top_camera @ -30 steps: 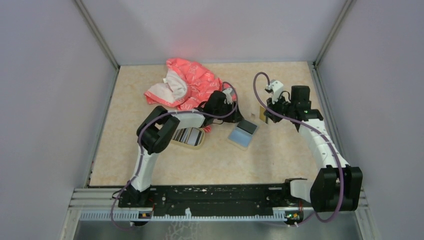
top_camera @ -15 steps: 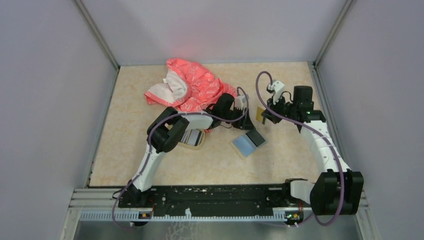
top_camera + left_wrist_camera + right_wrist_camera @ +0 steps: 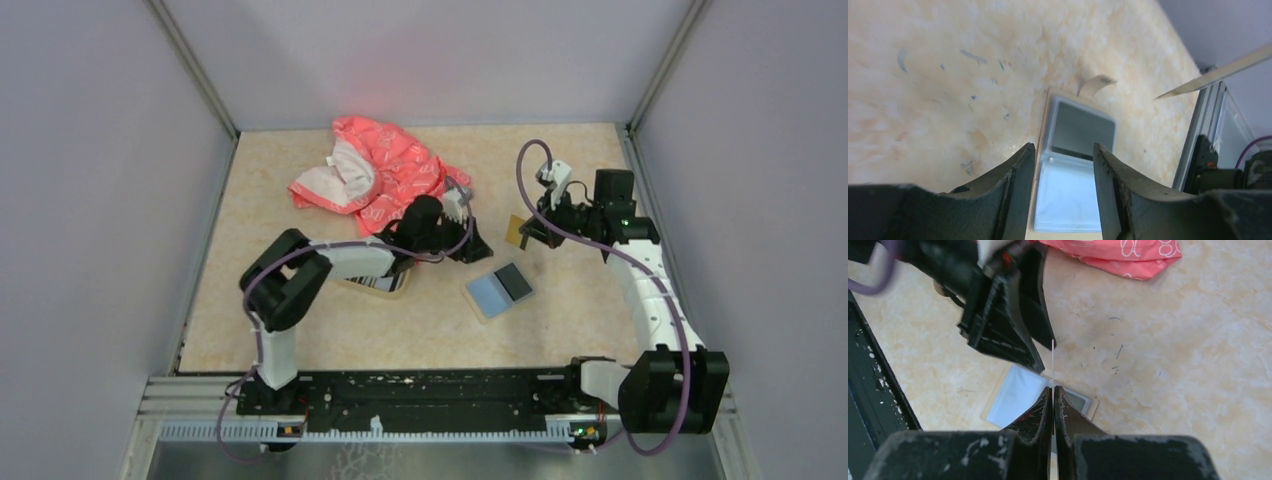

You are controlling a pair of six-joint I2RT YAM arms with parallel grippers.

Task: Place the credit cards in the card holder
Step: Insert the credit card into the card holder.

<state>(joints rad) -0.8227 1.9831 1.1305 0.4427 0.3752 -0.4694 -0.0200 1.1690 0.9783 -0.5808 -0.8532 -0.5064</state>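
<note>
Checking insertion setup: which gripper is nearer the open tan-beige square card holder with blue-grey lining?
Left. The left gripper hovers open just off the card holder's far-left corner; right gripper, shut on a golden-tan card, hangs beyond its far edge.

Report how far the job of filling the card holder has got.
Done: the card holder lies open on the table. In hand: the right gripper is shut on a golden card, held off the table beside it; the left gripper is open and empty. Left: insert that card, then the striped cards in the dish.
</note>
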